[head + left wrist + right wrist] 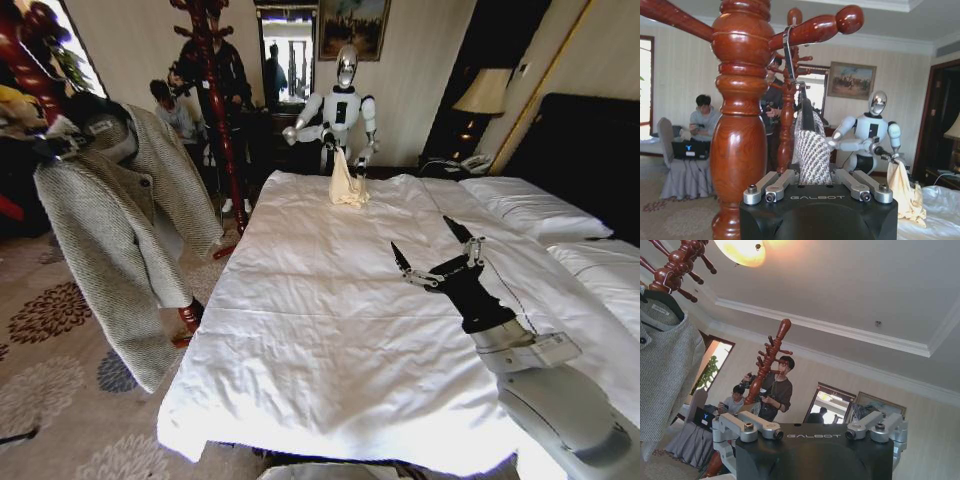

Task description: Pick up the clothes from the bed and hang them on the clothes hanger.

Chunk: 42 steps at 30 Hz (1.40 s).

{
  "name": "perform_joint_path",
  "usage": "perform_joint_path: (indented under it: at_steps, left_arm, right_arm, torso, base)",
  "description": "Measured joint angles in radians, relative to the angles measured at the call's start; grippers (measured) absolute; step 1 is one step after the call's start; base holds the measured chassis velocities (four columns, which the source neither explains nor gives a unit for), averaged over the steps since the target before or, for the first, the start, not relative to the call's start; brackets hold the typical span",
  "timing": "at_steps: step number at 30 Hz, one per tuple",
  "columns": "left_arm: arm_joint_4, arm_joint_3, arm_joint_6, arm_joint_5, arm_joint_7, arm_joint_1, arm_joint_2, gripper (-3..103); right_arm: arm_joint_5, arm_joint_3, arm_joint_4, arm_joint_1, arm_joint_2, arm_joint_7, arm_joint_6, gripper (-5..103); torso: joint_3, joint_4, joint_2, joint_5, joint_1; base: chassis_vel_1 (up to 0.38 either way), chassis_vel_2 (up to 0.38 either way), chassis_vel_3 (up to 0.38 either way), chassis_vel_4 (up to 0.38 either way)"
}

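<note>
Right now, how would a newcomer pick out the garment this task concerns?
Start from the wide white-duvet bed and look off its left side to the red-brown turned-wood coat stand. The grey-beige speckled coarse-knit jacket hangs there on a black hanger, unlike the cream cloth over the bed's far end.

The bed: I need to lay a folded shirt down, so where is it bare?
The bed is bare across the near duvet, from its left edge to the right claw hovering open. Crowded: the far end with the cream cloth and the pillows at right.
</note>
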Motion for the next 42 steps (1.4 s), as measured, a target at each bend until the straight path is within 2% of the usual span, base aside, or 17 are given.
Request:
perform_joint_path:
  at_steps: [1, 3, 4, 7, 8, 12, 14, 17, 20, 21, 29, 32, 36, 37, 39, 41, 42]
  left_arm:
    - [-0.001, 0.001, -0.025, 0.010, 0.006, 0.002, -0.004, 18]
    - [0.000, 0.002, -0.118, 0.028, 0.025, 0.004, -0.013, 28]
    - [0.000, 0.002, -0.118, 0.028, 0.025, 0.004, -0.013, 28]
    - [-0.011, -0.012, -0.214, 0.034, 0.081, 0.011, -0.027, 39]
    - [-0.011, -0.012, -0.214, 0.034, 0.081, 0.011, -0.027, 39]
    - [-0.049, -0.031, -0.227, 0.049, 0.105, 0.032, -0.050, 61]
    - [-0.055, -0.034, -0.227, 0.052, 0.108, 0.036, -0.055, 61]
    - [-0.084, -0.062, -0.227, 0.055, 0.112, 0.054, -0.077, 77]
    - [-0.104, -0.076, -0.228, 0.054, 0.112, 0.060, -0.089, 83]
    - [-0.130, -0.094, -0.232, 0.042, 0.109, 0.064, -0.105, 93]
    - [-0.319, -0.166, -0.254, 0.048, 0.072, 0.156, -0.201, 100]
    - [-0.444, -0.223, -0.254, 0.177, 0.052, 0.311, -0.310, 100]
    - [-0.521, -0.218, -0.294, 0.366, 0.042, 0.496, -0.449, 100]
    - [-0.546, -0.179, -0.339, 0.479, 0.032, 0.584, -0.555, 100]
    - [-0.564, -0.117, -0.376, 0.622, 0.048, 0.672, -0.687, 100]
    - [-0.567, -0.103, -0.384, 0.662, 0.059, 0.689, -0.716, 100]
    - [-0.568, -0.051, -0.420, 0.786, 0.099, 0.738, -0.800, 100]
  right_arm:
    - [0.001, 0.000, 0.000, 0.000, 0.002, 0.002, 0.000, 100]
    - [0.009, 0.001, 0.000, 0.005, 0.012, 0.009, -0.002, 100]
    - [0.009, 0.001, 0.000, 0.005, 0.012, 0.009, -0.002, 100]
    - [0.030, 0.004, 0.000, 0.009, 0.036, 0.021, -0.011, 100]
    - [0.030, 0.004, 0.000, 0.009, 0.036, 0.021, -0.011, 100]
    - [0.057, 0.006, 0.000, 0.002, 0.070, 0.039, -0.029, 100]
    - [0.059, 0.006, 0.000, 0.000, 0.075, 0.041, -0.031, 100]
    - [0.061, 0.013, 0.000, -0.010, 0.096, 0.044, -0.033, 100]
    - [0.070, 0.017, 0.000, -0.017, 0.110, 0.050, -0.033, 100]
    - [0.099, 0.019, 0.000, -0.024, 0.129, 0.063, -0.039, 100]
    - [0.266, 0.051, 0.000, -0.047, 0.237, 0.202, -0.116, 100]
    - [0.232, 0.072, 0.000, -0.074, 0.298, 0.251, -0.120, 100]
    - [0.102, 0.083, 0.000, -0.107, 0.375, 0.191, -0.050, 100]
    - [0.020, 0.065, 0.000, -0.131, 0.435, 0.154, -0.001, 100]
    - [-0.081, 0.025, -0.001, -0.168, 0.515, 0.111, 0.054, 100]
    - [-0.102, 0.018, -0.004, -0.174, 0.527, 0.102, 0.065, 100]
    - [-0.182, -0.009, -0.041, -0.197, 0.570, 0.073, 0.111, 100]
  torso:
    - [0.000, -0.0001, 0.000, -0.0001, 0.000]
    - [0.000, -0.0001, 0.000, 0.0001, 0.000]
    - [0.000, -0.0001, 0.000, 0.0001, 0.000]
    - [0.000, 0.0002, 0.000, 0.0002, 0.000]
    - [0.000, 0.0002, 0.000, 0.0002, 0.000]
    - [0.000, -0.0002, 0.000, 0.0003, 0.000]
    - [0.000, -0.0001, 0.000, 0.0001, 0.000]
    - [0.000, 0.0002, 0.000, 0.0000, 0.000]
    - [0.000, 0.0002, 0.000, 0.0000, 0.000]
    - [0.000, 0.0001, 0.000, 0.0001, 0.000]
    - [0.000, -0.0003, 0.000, 0.0003, 0.000]
    - [0.000, 0.0003, 0.000, 0.0003, 0.000]
    - [0.000, 0.0002, 0.000, -0.0001, 0.000]
    - [0.000, 0.0007, 0.000, -0.0003, 0.000]
    - [0.000, 0.0000, 0.000, -0.0003, 0.000]
    - [0.000, 0.0000, 0.000, -0.0004, 0.000]
    - [0.000, 0.0003, 0.000, -0.0003, 0.000]
  base:
    - [0.000, 0.000, 0.000, 0.000]
    - [0.000, 0.000, 0.000, 0.000]
    - [0.000, 0.000, 0.000, 0.000]
    - [0.000, 0.000, 0.000, 0.000]
    - [0.000, 0.000, 0.000, 0.000]
    - [0.000, 0.000, 0.000, 0.000]
    - [0.000, 0.000, 0.000, 0.000]
    - [0.000, 0.000, 0.000, 0.000]
    - [0.000, 0.000, 0.000, 0.000]
    - [0.000, 0.000, 0.000, 0.000]
    - [0.000, 0.000, 0.000, 0.000]
    - [0.000, 0.000, 0.000, 0.000]
    - [0.000, 0.000, 0.000, 0.000]
    - [0.000, 0.000, 0.000, 0.000]
    - [0.000, 0.000, 0.000, 0.000]
    - [0.000, 0.000, 0.000, 0.000]
    - [0.000, 0.000, 0.000, 0.000]
